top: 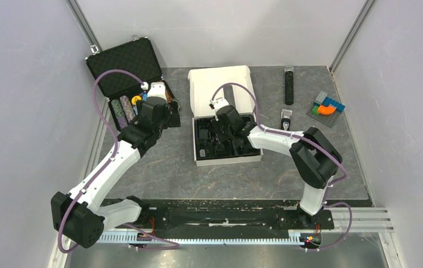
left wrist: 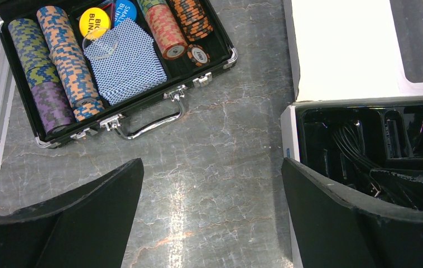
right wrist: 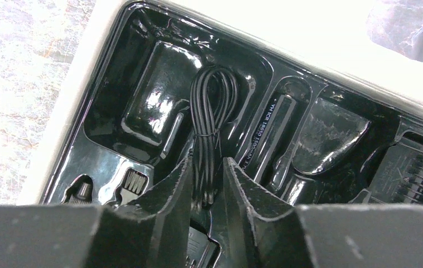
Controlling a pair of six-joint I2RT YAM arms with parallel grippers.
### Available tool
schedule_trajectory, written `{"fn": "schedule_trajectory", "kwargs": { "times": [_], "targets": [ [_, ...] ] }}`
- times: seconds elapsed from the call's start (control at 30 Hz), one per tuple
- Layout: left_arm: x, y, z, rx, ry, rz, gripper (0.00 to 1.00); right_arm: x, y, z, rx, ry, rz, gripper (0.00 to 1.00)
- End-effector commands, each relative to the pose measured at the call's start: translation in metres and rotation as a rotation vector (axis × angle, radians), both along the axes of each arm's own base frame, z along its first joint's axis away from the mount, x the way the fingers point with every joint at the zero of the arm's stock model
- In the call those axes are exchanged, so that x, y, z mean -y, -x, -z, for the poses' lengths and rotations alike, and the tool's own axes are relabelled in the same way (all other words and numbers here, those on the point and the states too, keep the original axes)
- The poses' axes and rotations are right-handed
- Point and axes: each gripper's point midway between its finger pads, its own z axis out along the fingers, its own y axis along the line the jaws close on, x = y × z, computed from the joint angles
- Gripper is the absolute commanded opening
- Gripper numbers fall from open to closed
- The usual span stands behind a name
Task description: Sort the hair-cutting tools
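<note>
Right gripper, lowered into the black moulded tray of the white box, is slightly open around a tied cable bundle: in the right wrist view the two fingers stand on either side of the bundle's lower loops, while the upper loops lie free in a recess toward 12 o'clock. At 3 o'clock from the cable, a toothed comb attachment sits in its own compartment at the frame edge. At 8 o'clock, a small brush stands in a narrow slot. Left gripper is released, its jaws spread wide with nothing between them, and it hangs above the bare grey table. In the left wrist view the open chip case lies at 11 o'clock and the corner of the white box at 2 o'clock. In the top view the hair clipper lies on the table at 3 o'clock from the tray, near it but outside the box and apart from both grippers. A thin black stick lies at 12 o'clock from the clipper, and a cluster of coloured blocks lies at 2 o'clock from it. Whether other comb attachments rest in the tray cannot be told, since the arm and dark plastic obscure it.
</note>
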Motion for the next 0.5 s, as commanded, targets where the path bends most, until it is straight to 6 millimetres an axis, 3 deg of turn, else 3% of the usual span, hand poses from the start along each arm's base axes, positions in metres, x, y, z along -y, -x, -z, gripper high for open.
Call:
{"fn": "schedule_trajectory", "kwargs": {
  "times": [0.0, 0.17, 0.27, 0.33, 0.47],
  "targets": [
    [0.003, -0.006, -0.018, 0.051, 0.024, -0.004, 1.00, -0.003, -0.008, -0.038, 0.095, -0.042, 0.002, 0.33],
    [0.003, -0.006, -0.016, 0.048, 0.022, -0.005, 1.00, 0.011, -0.012, -0.079, 0.158, -0.018, 0.031, 0.45],
    [0.003, -0.005, -0.017, 0.050, 0.023, -0.005, 1.00, 0.033, -0.018, -0.098, 0.199, 0.024, 0.092, 0.53],
    [0.003, -0.006, -0.017, 0.049, 0.024, -0.006, 1.00, 0.056, -0.021, -0.101, 0.198, 0.058, 0.146, 0.57],
    [0.004, -0.005, -0.018, 0.051, 0.031, -0.001, 1.00, 0.120, -0.030, -0.096, 0.158, 0.116, 0.309, 0.65]
  ]
}}
